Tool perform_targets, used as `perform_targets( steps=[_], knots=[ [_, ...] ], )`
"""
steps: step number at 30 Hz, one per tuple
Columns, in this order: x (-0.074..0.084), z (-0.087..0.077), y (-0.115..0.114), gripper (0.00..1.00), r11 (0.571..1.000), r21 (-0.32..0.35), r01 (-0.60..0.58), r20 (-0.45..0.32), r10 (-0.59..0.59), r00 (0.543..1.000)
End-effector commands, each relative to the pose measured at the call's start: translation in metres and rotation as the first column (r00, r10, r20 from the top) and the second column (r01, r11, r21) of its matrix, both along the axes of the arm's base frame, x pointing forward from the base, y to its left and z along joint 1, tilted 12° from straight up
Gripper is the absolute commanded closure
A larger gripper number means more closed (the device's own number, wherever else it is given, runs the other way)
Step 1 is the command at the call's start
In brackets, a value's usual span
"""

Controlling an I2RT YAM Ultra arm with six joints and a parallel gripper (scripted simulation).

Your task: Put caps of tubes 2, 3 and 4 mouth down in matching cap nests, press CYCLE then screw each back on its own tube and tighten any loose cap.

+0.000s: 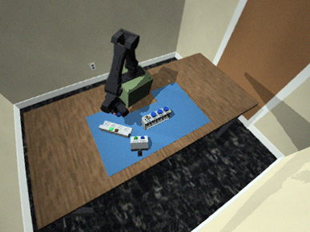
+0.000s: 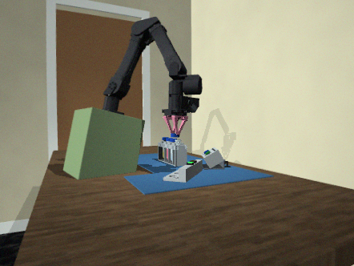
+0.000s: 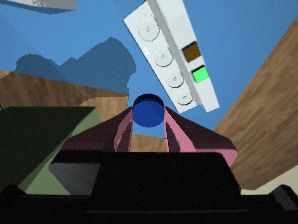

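Observation:
My gripper (image 3: 148,111) (image 1: 121,112) (image 2: 174,135) is shut on a blue cap (image 3: 148,110) (image 2: 174,137) and holds it in the air, just off one end of the cap tray (image 3: 150,15) (image 1: 105,126) (image 2: 181,175). In the wrist view the tray's four round nests look empty. Its green lamp (image 3: 200,75) (image 1: 112,129) is lit and the amber lamp (image 3: 191,51) is dark. The decapping station (image 1: 155,121) (image 2: 172,154) shows three blue caps. Its left-hand tube (image 1: 147,118) in the top view bears none.
A white key box (image 1: 139,142) (image 2: 215,159) with a blue and a green key stands in front of the tray on the blue mat (image 1: 181,103) (image 2: 240,176) (image 3: 240,30). A big green box (image 1: 136,87) (image 2: 102,144) (image 3: 45,145) stands close behind my gripper.

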State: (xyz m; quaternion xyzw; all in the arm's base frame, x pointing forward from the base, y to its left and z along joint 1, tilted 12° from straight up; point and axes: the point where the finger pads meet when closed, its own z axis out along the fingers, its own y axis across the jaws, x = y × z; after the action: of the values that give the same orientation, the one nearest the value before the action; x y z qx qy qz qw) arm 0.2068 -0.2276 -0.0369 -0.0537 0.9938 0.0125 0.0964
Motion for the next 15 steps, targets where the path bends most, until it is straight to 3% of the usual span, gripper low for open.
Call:
perform_targets(
  steps=[1, 11, 13, 15],
  knots=[
    [0.019, 0.010, 0.015, 1.00, 0.961, -0.077, -0.265, 0.022, 0.267, 0.963],
    [0.065, 0.021, 0.084, 1.00, 0.957, -0.079, -0.279, 0.024, 0.282, 0.959],
    [0.065, 0.021, 0.084, 1.00, 0.957, -0.079, -0.279, 0.024, 0.282, 0.959],
    [0.075, 0.024, 0.098, 1.00, 0.957, -0.079, -0.279, 0.025, 0.282, 0.959]
  ],
)
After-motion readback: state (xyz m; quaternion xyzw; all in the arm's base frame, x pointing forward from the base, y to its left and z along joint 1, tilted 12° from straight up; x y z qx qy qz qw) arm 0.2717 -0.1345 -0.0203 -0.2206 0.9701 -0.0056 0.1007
